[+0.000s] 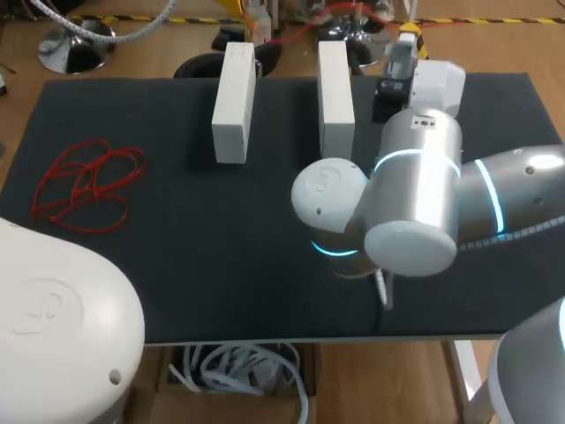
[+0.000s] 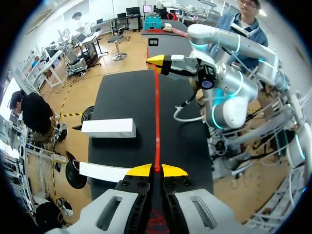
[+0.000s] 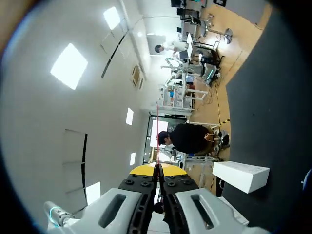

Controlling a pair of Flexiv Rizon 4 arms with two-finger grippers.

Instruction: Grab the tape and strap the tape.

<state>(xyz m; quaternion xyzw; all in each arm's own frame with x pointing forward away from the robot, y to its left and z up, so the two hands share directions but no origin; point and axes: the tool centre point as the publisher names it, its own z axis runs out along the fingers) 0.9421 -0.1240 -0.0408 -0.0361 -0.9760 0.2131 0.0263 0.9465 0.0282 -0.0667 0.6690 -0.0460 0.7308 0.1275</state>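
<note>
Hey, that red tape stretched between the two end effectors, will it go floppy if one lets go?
Probably floppy: the red tape runs straight only because the left end effector and right end effector pinch its ends. It looks thin and light, so it likely sags or drops once slack.

2 long white blocks, left block (image 1: 235,104), right block (image 1: 335,95), parallel, apart, on black table (image 1: 177,265)

No text, number or sign can be read in any view. The right arm (image 1: 415,177) carries a small dark marking on its casing, too small to make out. The left arm (image 1: 53,318) bears a faint round emblem without legible letters.
</note>
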